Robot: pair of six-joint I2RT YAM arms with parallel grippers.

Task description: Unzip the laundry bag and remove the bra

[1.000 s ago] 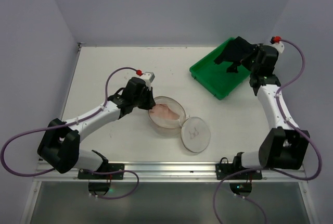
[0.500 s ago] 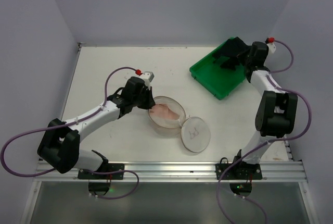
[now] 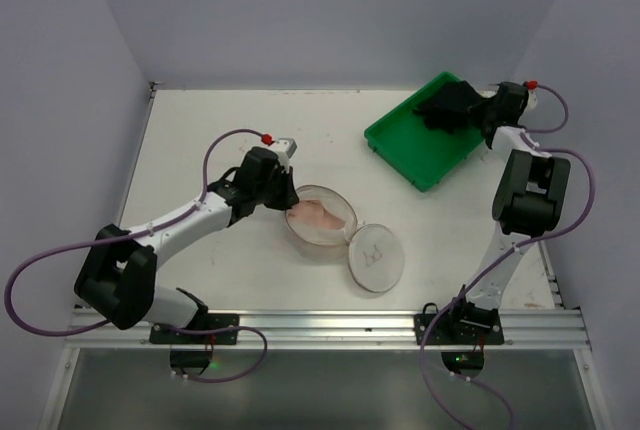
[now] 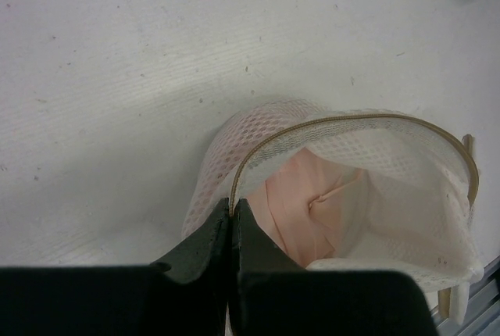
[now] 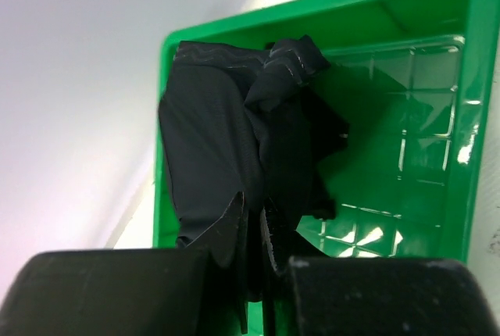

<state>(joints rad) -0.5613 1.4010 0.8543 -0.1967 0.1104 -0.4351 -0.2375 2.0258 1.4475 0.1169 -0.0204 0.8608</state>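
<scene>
The laundry bag [image 3: 320, 220] lies open at mid-table, its white round face with the bra drawing [image 3: 375, 256] flipped out to the near right. A pink garment [image 4: 312, 203] lies inside it. My left gripper [image 3: 290, 196] is shut on the bag's wired rim at its left side; in the left wrist view [image 4: 233, 205] the rim [image 4: 351, 122] runs out from between the closed fingers. My right gripper [image 3: 470, 113] is shut on a black garment [image 5: 226, 117] that rests in the green tray [image 5: 437, 117]. The garment [image 3: 447, 108] also shows in the top view.
The green rectangular tray [image 3: 420, 150] stands at the back right, close to the rear and right walls. The right arm stretches up along the right edge of the table. The left arm lies across the near-left part of the table.
The right gripper has moved back and down, bringing the black garment from above the tray down into its far corner. The left gripper and the bag have not moved.
</scene>
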